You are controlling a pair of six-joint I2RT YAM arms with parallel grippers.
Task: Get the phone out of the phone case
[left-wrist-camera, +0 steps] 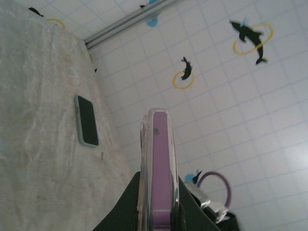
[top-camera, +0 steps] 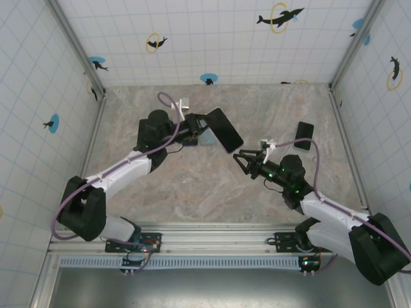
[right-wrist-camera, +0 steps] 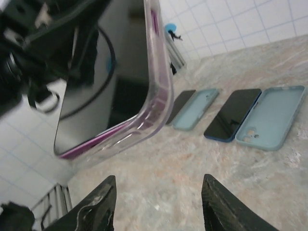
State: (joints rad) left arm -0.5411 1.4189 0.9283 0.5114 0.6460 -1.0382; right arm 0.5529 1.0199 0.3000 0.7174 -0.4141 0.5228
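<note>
Top external view: left gripper (top-camera: 200, 127) is clamped on the clear phone case (top-camera: 224, 130), with the phone (top-camera: 225, 127) inside it. It is held up off the table (top-camera: 192, 186), sticking out past the fingertips toward the right gripper (top-camera: 241, 160). Right gripper's fingers are spread with nothing between them, tips pointing at the case's near end, close but apart from it.

Left wrist view: case (left-wrist-camera: 142, 163) seen edge-on, rising straight up from between the two fingers (left-wrist-camera: 122, 207), purple phone (left-wrist-camera: 161, 168) edge seated inside. Another cased phone (left-wrist-camera: 87, 120) lies flat on the table, well beyond the fingertips, near the tiled wall (left-wrist-camera: 231, 96).

Right wrist view: case corner (right-wrist-camera: 156, 91) hangs above and ahead of the spread right fingers (right-wrist-camera: 91, 207), not touching either. Phone screen (right-wrist-camera: 103, 82) faces the camera. Past the fingertips on the table: dark phone (right-wrist-camera: 181, 106), teal case (right-wrist-camera: 197, 109), dark blue phone (right-wrist-camera: 233, 113), second teal case (right-wrist-camera: 272, 116), side by side.
</note>
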